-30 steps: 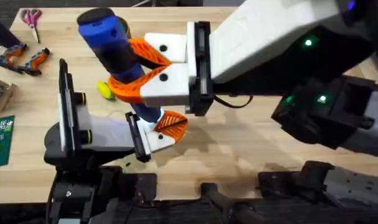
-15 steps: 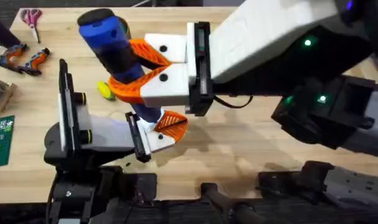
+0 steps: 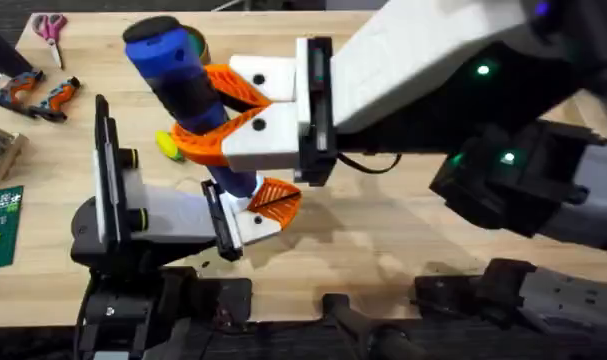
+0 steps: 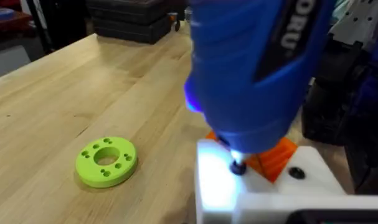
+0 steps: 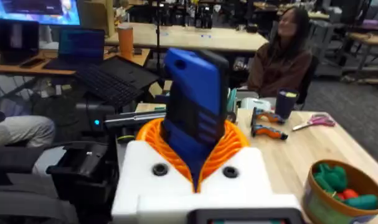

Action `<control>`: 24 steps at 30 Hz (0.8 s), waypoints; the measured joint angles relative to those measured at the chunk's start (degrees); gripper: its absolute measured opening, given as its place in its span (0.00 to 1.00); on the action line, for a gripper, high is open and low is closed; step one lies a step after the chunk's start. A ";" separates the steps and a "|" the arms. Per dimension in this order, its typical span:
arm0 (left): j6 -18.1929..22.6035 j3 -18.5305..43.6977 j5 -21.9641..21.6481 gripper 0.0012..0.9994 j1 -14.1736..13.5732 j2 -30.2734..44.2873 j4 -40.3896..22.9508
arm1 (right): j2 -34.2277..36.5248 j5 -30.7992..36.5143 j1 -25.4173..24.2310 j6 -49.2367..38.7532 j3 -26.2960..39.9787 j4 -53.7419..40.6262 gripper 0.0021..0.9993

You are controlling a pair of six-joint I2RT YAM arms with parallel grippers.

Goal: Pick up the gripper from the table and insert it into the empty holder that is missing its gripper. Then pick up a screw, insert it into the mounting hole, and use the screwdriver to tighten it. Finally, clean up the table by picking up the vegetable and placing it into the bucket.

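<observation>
Surface: wooden table (image 3: 403, 240), light planks, with an office of desks and monitors behind it in the right wrist view.
Right arm: large white forearm entering from the upper right of the overhead view, reaching across the middle.
Right gripper (image 3: 208, 115): white finger blocks with orange ribbed pads (image 5: 232, 146); jaws pinched on the body of the screwdriver, one pad on each side of it.
Left arm: black base at the lower left, wrist laid low over the table.
Left gripper (image 3: 253, 208): white finger blocks in the overhead view, one carrying an orange wedge; I cannot tell from these views how its jaws stand.
Screwdriver (image 3: 183, 85): blue cylinder, tilted, butt up toward the camera, black tip (image 4: 238, 167) down on the white block of the left gripper, touching it just beside the orange wedge (image 4: 273, 158).
Bucket (image 5: 341, 193): near the right-hand table edge in the right wrist view, holding green and red toy foods.
Vegetable (image 3: 168, 146): yellow-green, on the table just beside the screwdriver, outside both sets of jaws.
Green disc (image 4: 106, 162): flat on the table, apart from the left gripper.
Hand tools (image 3: 38, 95): orange and black, far left edge.
Scissors (image 3: 51, 28): pink-handled, far left corner.
</observation>
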 joint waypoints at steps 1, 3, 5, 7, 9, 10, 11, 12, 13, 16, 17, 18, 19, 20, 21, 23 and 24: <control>-0.01 0.00 0.01 0.00 0.00 0.00 0.00 | 0.28 0.00 0.00 0.20 0.00 0.05 0.02; -0.01 0.00 -0.02 0.00 0.00 0.00 0.00 | 0.44 0.04 0.00 0.51 0.00 0.22 0.02; -0.01 0.00 -0.01 0.00 0.00 0.00 0.00 | 0.44 0.02 0.00 0.52 0.00 0.22 0.02; -0.01 0.00 -0.01 0.00 0.00 0.00 0.00 | 0.44 0.04 0.00 0.56 0.00 0.22 0.02; -0.06 0.00 -0.03 0.00 0.00 0.00 0.00 | 0.44 0.02 0.00 0.61 0.00 0.22 0.02; -0.14 0.00 -0.05 0.00 0.00 0.00 0.00 | 0.44 0.00 0.00 0.61 0.00 0.22 0.02; -0.09 0.00 -0.03 0.00 0.00 0.00 0.00 | 0.44 0.02 0.00 0.67 0.00 0.20 0.02; -0.05 0.00 -0.03 0.00 0.00 0.00 0.00 | 0.44 0.02 0.00 0.70 0.00 0.17 0.02; -0.05 0.00 -0.03 0.00 0.00 0.01 0.00 | 0.44 0.02 0.00 0.72 0.00 0.17 0.02; -0.05 0.00 -0.02 0.00 0.00 0.00 0.00 | 0.44 0.02 0.00 0.72 0.00 0.17 0.02; -0.05 0.00 -0.02 0.00 0.00 0.00 0.00 | 0.44 0.02 0.00 0.72 0.00 0.13 0.02; -0.08 0.00 -0.03 0.00 0.00 0.00 0.00 | 0.44 0.02 0.00 0.70 0.00 0.11 0.02; -0.15 0.00 -0.05 0.00 0.00 0.00 0.00 | 0.44 0.01 0.00 0.70 0.00 0.11 0.02; -0.11 0.00 -0.04 0.00 0.00 0.00 0.00 | 0.44 0.01 0.00 0.70 0.00 0.11 0.02; -0.08 0.00 -0.03 0.00 -0.02 0.00 0.00 | 0.44 0.02 0.00 0.72 0.00 0.07 0.02; -0.05 0.00 -0.02 0.00 -0.02 0.00 0.00 | 0.44 0.04 0.00 0.72 0.00 0.09 0.02; -0.05 0.00 -0.03 0.00 -0.02 0.00 0.02 | 0.46 0.04 0.00 0.76 -0.02 0.60 0.02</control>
